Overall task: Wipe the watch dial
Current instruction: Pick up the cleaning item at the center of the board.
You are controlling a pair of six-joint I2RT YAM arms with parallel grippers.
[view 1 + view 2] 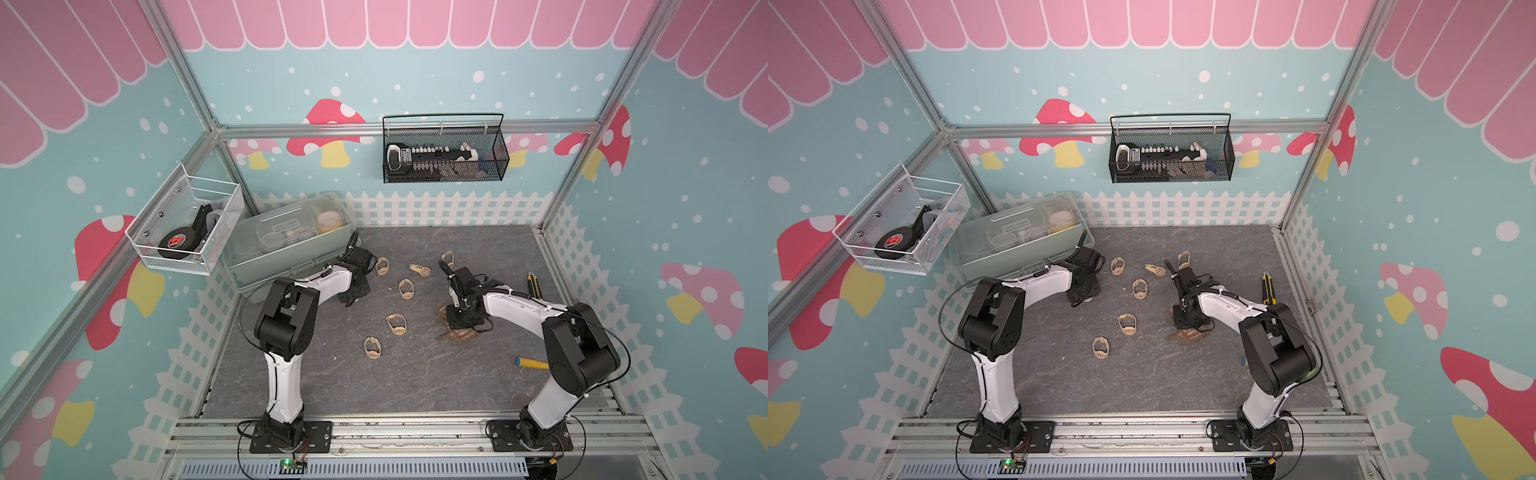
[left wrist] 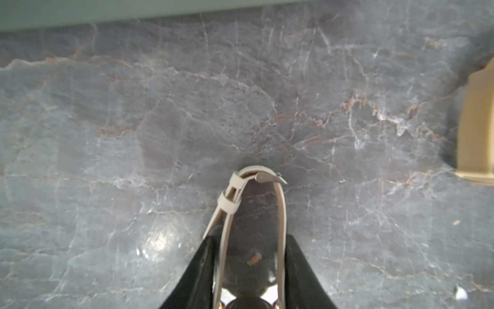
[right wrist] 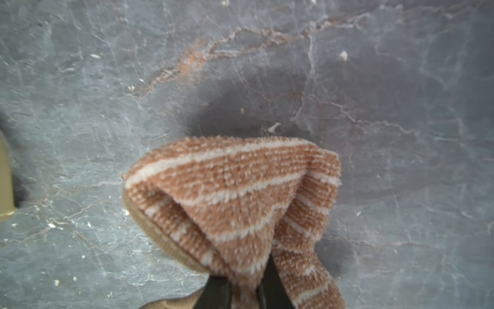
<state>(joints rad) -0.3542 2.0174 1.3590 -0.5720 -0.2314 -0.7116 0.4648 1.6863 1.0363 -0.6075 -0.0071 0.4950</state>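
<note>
Left gripper (image 2: 250,240) clamps watch (image 2: 282,214), right gripper (image 3: 243,289) clamps cloth (image 3: 232,192); white basket (image 1: 166,216) holds tape roll (image 1: 176,243)

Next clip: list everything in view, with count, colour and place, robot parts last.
table: one, grey stone pattern, cell floor
loose watches: six, beige, mid-table
held watch: one, beige, back left of table
cloth: one, brown with pale stripes, right of the watches
knife: one, yellow and black, table's right edge
yellow tool: one, blue-tipped, front right of table
box: one, clear, back left corner
white basket: one, left wall, holds black tape roll
black basket: one, back wall
left gripper: one, black, shut on held watch
right gripper: one, black, shut on cloth
</note>
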